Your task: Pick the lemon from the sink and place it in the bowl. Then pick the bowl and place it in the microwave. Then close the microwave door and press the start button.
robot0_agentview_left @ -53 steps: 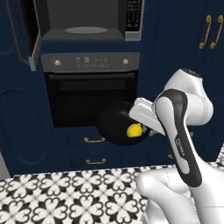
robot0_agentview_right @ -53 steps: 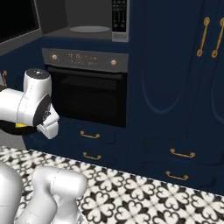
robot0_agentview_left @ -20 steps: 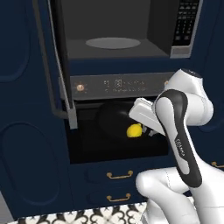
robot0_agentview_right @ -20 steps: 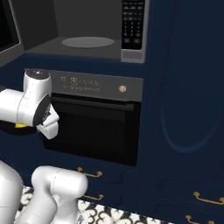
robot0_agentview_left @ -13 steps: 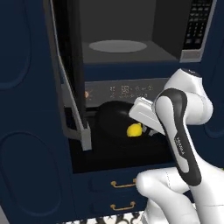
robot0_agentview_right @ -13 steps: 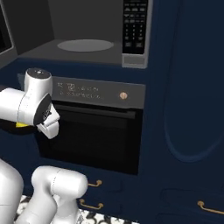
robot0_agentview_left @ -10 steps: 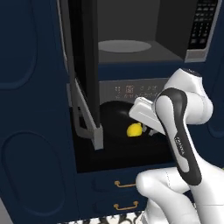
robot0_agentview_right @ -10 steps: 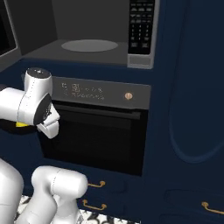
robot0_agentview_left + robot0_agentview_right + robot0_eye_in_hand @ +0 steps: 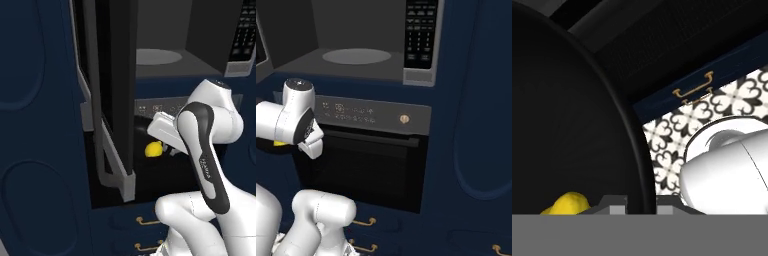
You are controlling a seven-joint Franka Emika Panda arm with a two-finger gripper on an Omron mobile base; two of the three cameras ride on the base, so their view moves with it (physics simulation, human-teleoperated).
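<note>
Clamped across the rim of the wide round glossy black bowl (image 9: 567, 130), the two-finger gripper (image 9: 633, 200) has one dark tip inside the wall and one outside, the thin rim passing between them, so the opening is only as wide as that wall. Inside the bowl, the small bright yellow oval lemon (image 9: 566, 204) lies at the bottom of the hand view, just beside the inner fingertip. From the left base view the lemon (image 9: 154, 149) shows beside the white hand, held in front of the black oven's control strip (image 9: 165, 106) and below the built-in black microwave with its grey frame (image 9: 175, 55). The microwave's tall flat black door with a grey edge (image 9: 112, 100) stands swung open to the left. In the right base view the microwave cavity (image 9: 356, 45) holds a pale round turntable (image 9: 357, 56), with the button panel (image 9: 421, 37) at its right. Beyond the bowl's rim, the hand view shows a navy drawer with a brass handle (image 9: 693, 86) and black-and-white patterned floor tiles (image 9: 677, 145).
</note>
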